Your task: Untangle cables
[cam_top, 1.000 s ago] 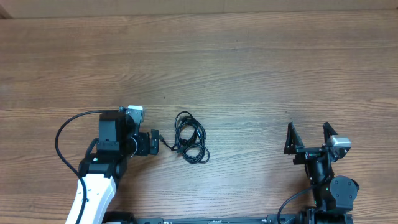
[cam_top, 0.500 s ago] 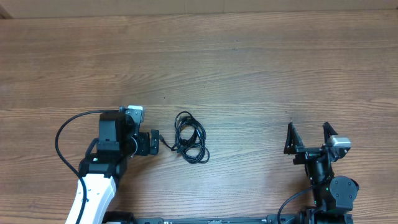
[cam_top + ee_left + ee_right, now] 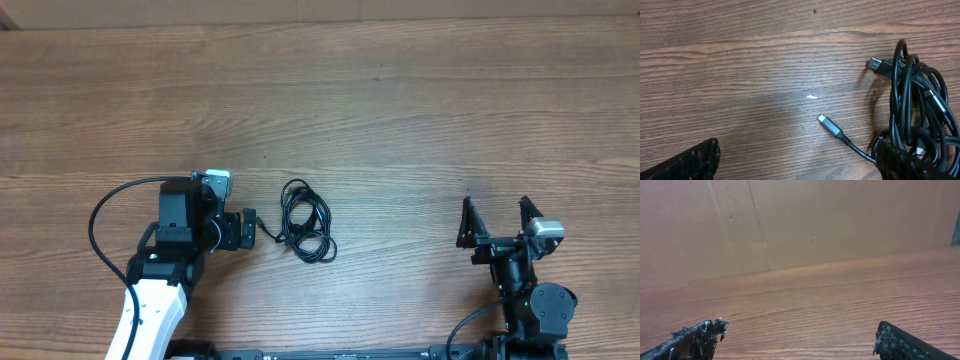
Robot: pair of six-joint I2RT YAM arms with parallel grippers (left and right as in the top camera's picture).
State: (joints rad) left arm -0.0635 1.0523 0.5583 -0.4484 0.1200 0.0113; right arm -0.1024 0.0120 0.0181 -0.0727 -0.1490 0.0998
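1. The cables (image 3: 306,222) are lying as one small black tangled bundle on the wooden table (image 3: 400,100), a little left of the middle in the overhead view.
2. The left gripper (image 3: 248,228) is pointing mostly down, tilted toward this bundle, and is sitting just beside its left edge. From above I cannot tell if it is touching any strand.
3. In the left wrist view, the left gripper (image 3: 799,161) is showing its jaws spread wide, one tip in the lower left corner and one at the lower right. Nothing is being held between them.
4. In the same view the cables (image 3: 914,105) are filling the right side. The right-hand fingertip (image 3: 905,162) is overlapping the lower part of the bundle, but I cannot tell if it is pressing on the cords or only hanging above them.
5. One loose strand is running out of the bundle to the left and ending in a small silver plug (image 3: 823,120). This plug is lying on bare wood between the two tips, nearer to the right-hand one.
6. A second plug (image 3: 877,64) is sticking out at the upper left of the bundle.
7. The right gripper (image 3: 495,222) is sitting at the right side of the table, well apart from the cables, with its jaws wide and empty.
8. In the right wrist view, the right gripper (image 3: 800,332) is facing over bare wood toward a brown wall (image 3: 790,225).
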